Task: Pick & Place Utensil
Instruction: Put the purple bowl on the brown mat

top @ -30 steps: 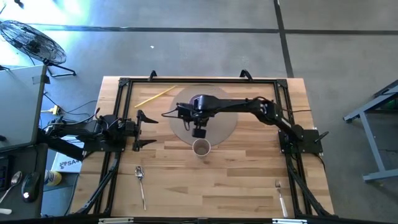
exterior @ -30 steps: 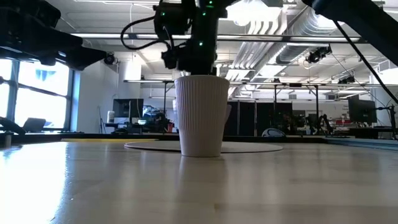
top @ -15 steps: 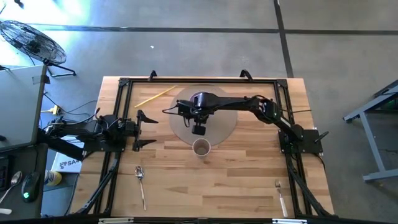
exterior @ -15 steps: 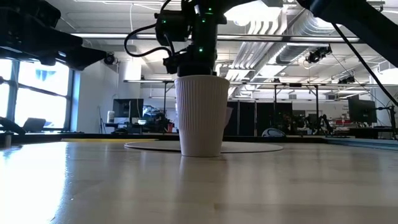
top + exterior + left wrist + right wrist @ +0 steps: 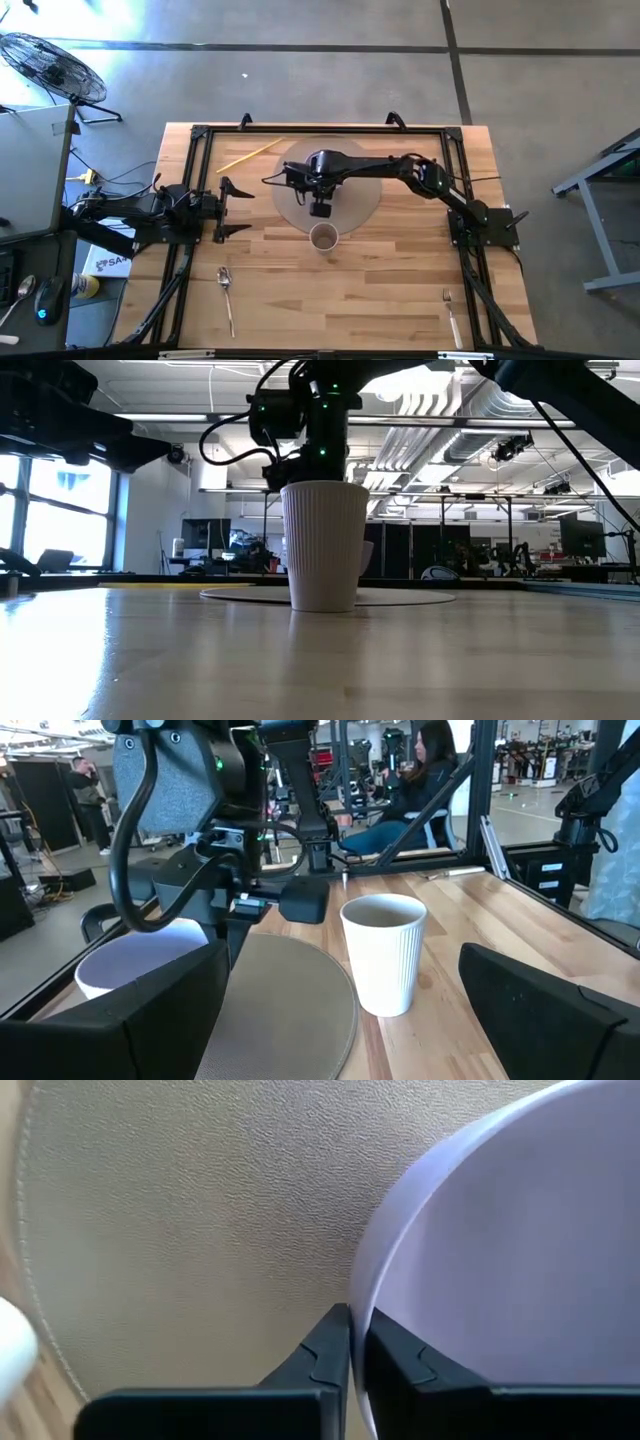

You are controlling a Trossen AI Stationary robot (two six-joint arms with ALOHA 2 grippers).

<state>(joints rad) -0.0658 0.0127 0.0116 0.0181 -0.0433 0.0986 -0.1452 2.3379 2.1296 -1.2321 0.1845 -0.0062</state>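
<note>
A white bowl (image 5: 500, 1240) sits over the round grey mat (image 5: 355, 195). It also shows in the left wrist view (image 5: 120, 960), but the right arm hides it from above. My right gripper (image 5: 320, 208) hangs over the mat, shut on the bowl's rim. A white ribbed paper cup (image 5: 323, 237) stands upright on the wood just near of the mat. A spoon (image 5: 227, 295) lies flat near the near-left corner and a fork (image 5: 451, 312) near the near-right corner. My left gripper (image 5: 235, 210) waits open at the left side. My right gripper pinches the bowl's rim (image 5: 358, 1295) between its two fingers. One finger (image 5: 395, 1360) is on the inner side of the wall and the other (image 5: 325, 1350) on the outer side. The fingers come from above, pointing down. Whether the bowl is lifted off the mat, I cannot tell.
A yellow stick (image 5: 250, 153) lies on the wood at the far left. Black frame rails (image 5: 200, 180) run along the table's edges. Bare wood lies between the cup and the near edge. People sit in the room beyond the table.
My right gripper has barely moved over the mat, staying shut. The cup has stayed where it was.
</note>
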